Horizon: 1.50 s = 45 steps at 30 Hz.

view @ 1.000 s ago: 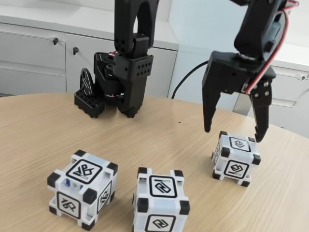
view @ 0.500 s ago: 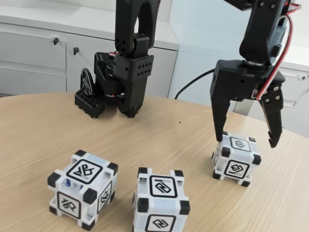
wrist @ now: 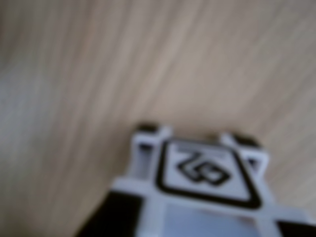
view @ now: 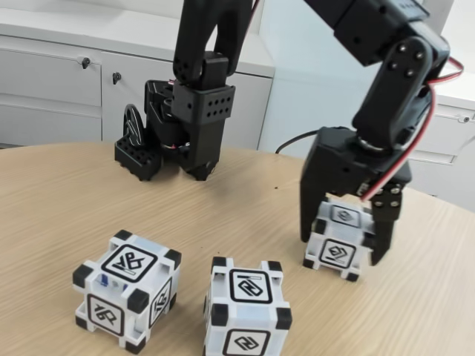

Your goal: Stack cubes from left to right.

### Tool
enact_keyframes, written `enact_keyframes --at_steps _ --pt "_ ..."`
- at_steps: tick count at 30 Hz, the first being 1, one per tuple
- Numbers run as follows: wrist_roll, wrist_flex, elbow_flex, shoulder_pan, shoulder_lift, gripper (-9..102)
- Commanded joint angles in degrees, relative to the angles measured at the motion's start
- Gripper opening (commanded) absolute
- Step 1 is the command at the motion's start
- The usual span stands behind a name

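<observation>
End effector fingers straddle right cube on table.

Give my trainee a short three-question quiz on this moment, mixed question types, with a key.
1. How many cubes rest on the table in the fixed view?
2. True or false: the gripper straddles the right cube.
3. Which cube lies nearest the camera: A the left cube, B the middle cube, C the right cube?

Key: 1. Three. 2. True; one finger stands on each side, though contact cannot be judged. 3. B.
</observation>
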Motion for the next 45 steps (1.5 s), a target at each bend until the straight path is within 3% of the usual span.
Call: enact_keyframes --at_steps 1,9,19,28,37,45 --pt "0.18 -0.18 -1.67 0.79 0.97 21" --pt "4.22 0.79 -1.76 0.35 2.99 17" --pt "7.12 1.05 -0.79 2.11 25.22 18" --pt "3.60 7.21 -1.67 21.45 30.85 19" --pt "-2.99 7.47 -1.67 42.89 30.23 19" --pt "-6.68 7.12 -0.70 50.45 29.71 18"
